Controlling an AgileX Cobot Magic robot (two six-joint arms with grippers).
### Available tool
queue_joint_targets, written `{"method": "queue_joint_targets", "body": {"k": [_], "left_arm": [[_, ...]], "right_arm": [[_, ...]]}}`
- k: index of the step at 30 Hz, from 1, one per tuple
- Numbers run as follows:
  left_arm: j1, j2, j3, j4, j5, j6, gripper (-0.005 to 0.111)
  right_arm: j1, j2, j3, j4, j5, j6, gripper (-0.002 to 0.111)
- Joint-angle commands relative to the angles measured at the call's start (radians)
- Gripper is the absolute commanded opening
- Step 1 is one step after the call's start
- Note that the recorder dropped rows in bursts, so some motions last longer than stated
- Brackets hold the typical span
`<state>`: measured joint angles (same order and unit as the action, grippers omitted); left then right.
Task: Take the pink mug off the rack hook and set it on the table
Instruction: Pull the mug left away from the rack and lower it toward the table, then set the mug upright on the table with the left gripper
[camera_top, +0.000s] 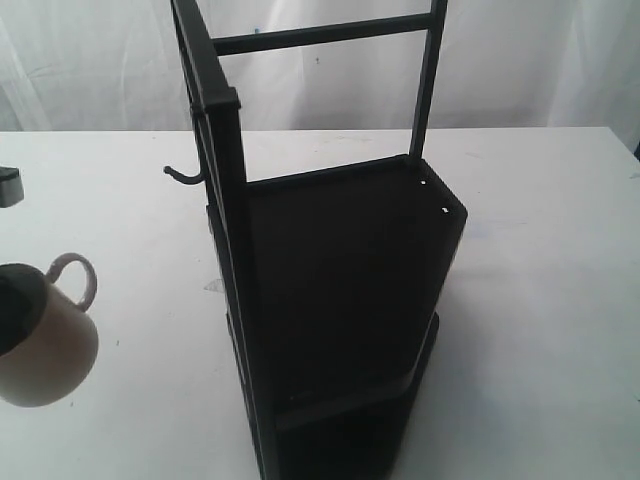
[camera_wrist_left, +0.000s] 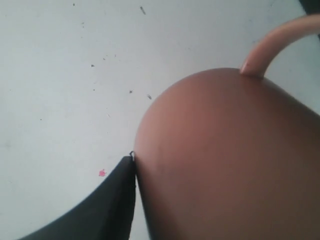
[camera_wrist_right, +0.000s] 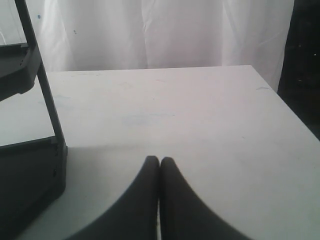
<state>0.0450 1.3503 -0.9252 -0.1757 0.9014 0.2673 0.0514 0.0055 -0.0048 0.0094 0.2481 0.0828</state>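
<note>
The pink mug is off the rack, low at the left over the white table, its loop handle toward the rack. My left gripper is shut on the mug's rim. In the left wrist view one dark finger presses the outside of the mug; the other finger is hidden. I cannot tell whether the mug touches the table. The rack hook sticks out bare from the post of the black rack. My right gripper is shut on nothing, over the table.
The tall rack stands mid-table, its shelves spreading right and toward the front. A rack corner shows beside my right gripper. A small grey object sits at the left edge. White curtain hangs behind.
</note>
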Motion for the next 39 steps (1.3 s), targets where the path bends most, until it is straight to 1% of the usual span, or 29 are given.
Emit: {"method": "queue_joint_targets", "body": {"k": [1,9,27,39], "left_arm": [[0.0,0.073,0.007,0.007,-0.01,-0.008,0.0],[0.0,0.149,0.007,0.007,-0.119,-0.047,0.0],[0.0,0.262,0.007,0.002,-0.181,-0.073,0.0],[0.0,0.322,0.007,0.002,-0.197,-0.088,0.0]], "right_arm": [[-0.003,-0.005,0.005,0.0,-0.01,0.001,0.0],[-0.003,-0.005,0.005,0.0,-0.01,0.001,0.0],[-0.003,-0.005,0.005,-0.002,-0.01,0.001,0.0],[-0.003,-0.005,0.005,-0.002,-0.01,0.001,0.0]]}}
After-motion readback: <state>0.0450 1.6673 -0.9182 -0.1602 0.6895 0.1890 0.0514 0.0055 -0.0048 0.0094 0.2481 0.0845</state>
